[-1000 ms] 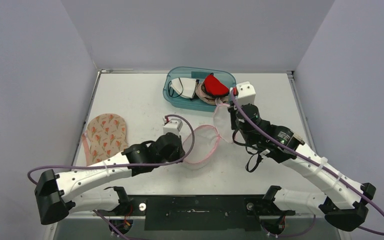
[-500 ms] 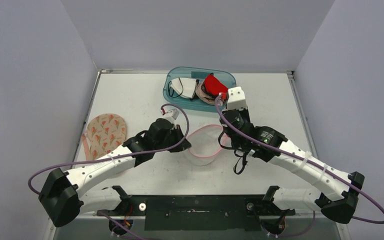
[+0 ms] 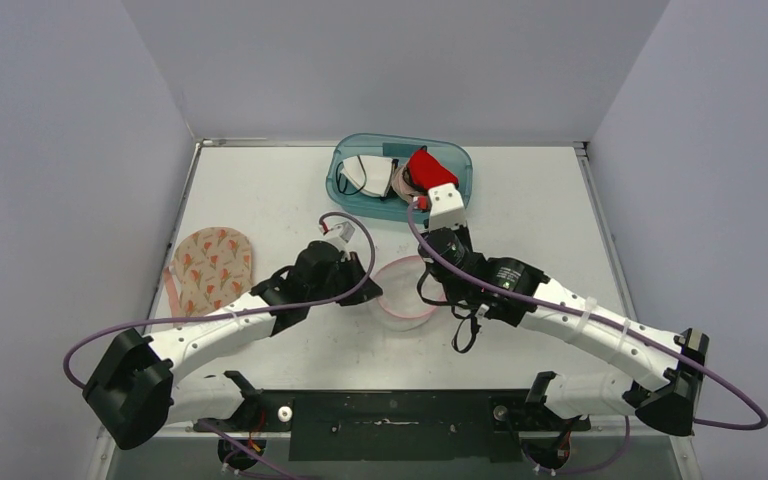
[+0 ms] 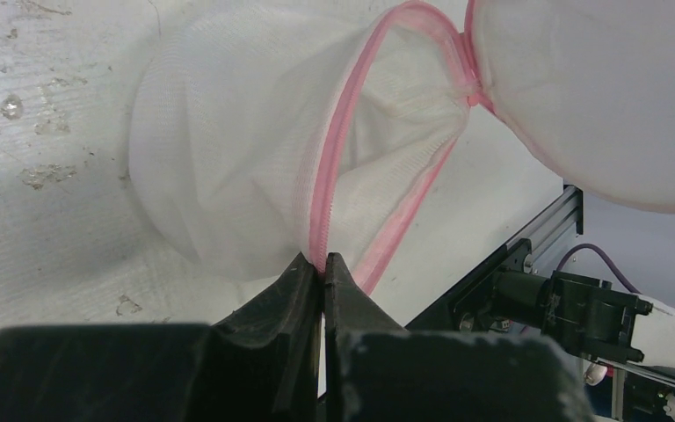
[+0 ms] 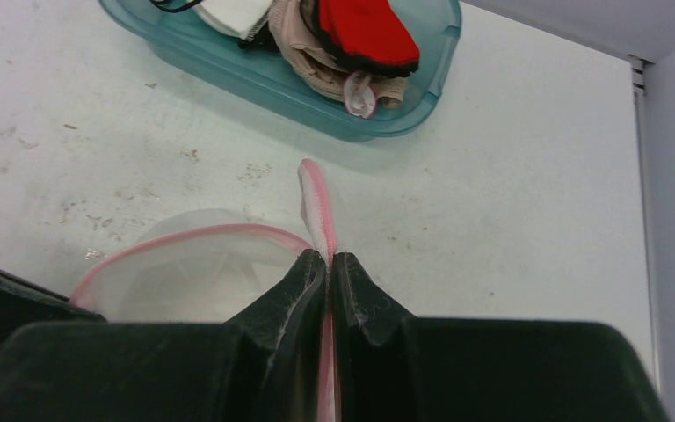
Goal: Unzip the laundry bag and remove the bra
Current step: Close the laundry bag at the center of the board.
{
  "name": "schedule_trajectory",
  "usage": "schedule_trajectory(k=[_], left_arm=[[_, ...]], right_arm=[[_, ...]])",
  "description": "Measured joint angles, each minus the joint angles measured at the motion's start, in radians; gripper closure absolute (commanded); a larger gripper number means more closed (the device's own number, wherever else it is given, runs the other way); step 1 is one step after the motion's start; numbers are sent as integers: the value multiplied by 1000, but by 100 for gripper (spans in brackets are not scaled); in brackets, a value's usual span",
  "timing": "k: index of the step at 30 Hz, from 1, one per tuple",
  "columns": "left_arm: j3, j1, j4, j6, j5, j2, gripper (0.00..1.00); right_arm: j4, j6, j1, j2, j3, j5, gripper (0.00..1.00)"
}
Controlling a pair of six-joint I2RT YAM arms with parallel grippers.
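Left claw (image 4: 322,268) and right claw (image 5: 329,268), each tight on the pink edge of the laundry bag (image 4: 228,132)

Left pincer (image 4: 322,262) clamped, right pincer (image 5: 328,260) clamped, arms angled inward

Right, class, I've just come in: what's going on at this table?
Both arms hold the white mesh laundry bag between them: the left gripper is shut on its pink zipper edge, the right gripper on the pink trim opposite. The bag's mouth gapes open and nothing shows inside. Behind it a teal tub holds several garments, a red bra on top. A floral fabric piece lies at the left.
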Motion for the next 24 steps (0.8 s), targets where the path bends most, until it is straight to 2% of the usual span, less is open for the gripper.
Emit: schedule_trajectory(k=[8, 18, 24], left_arm=[[-75, 29, 50, 0, 7, 0, 100], [-154, 44, 95, -5, -2, -8, 100], [-190, 52, 132, -19, -7, -23, 100]], right_arm=[[131, 40, 4, 41, -54, -153, 95], [356, 89, 5, 57, -266, -318, 95], [465, 104, 10, 63, -325, -396, 95]])
